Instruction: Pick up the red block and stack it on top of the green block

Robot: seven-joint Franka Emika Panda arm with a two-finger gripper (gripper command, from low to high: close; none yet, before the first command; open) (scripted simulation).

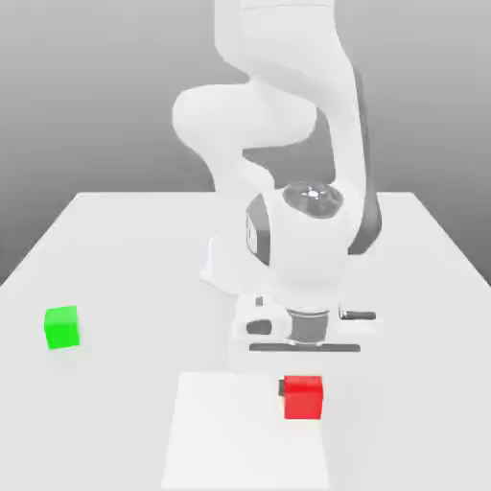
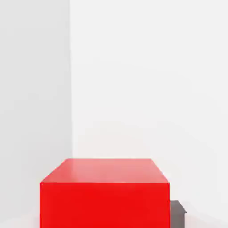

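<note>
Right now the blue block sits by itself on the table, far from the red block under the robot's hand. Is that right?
Not quite: that block is green, not blue. The exterior view shows the green block alone on the table, far from the red block under the robot's hand.

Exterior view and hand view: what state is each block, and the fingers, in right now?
Red block: flat on the table, under the hand, fingers closed on it; not lifted.
Green block: on the table at the exterior view's left, apart from the red block, nothing on top.
Fingers: shut on the red block.
</note>
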